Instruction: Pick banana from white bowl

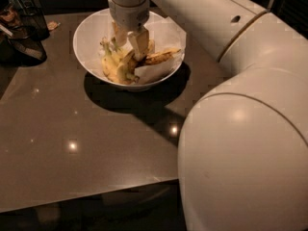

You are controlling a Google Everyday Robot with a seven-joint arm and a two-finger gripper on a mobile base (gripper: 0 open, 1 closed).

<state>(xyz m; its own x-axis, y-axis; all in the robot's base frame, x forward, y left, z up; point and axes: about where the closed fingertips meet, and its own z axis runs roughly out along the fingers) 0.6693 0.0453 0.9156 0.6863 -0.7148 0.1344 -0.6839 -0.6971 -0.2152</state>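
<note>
- Camera view is filled on the right by the white arm, which is reached across the table to the far side.
- The bowl is set near the table's far edge; dark clutter is seen well apart at the left.
- The gripper is lowered inside the bowl, its fingers spread apart and nothing seen to be pinched between them.
- The banana is lying in the bowl on the paper, just below and left of the gripper, touching a thinner brown banana on its right.
- A wrong pick is judged the main risk: the right finger is placed close to the brown banana, so that one, or both together, could be caught.
- Paper could be pinched along with the fruit and dragged up.
- A grip near the curved end could let the banana be swung or dropped.
</note>
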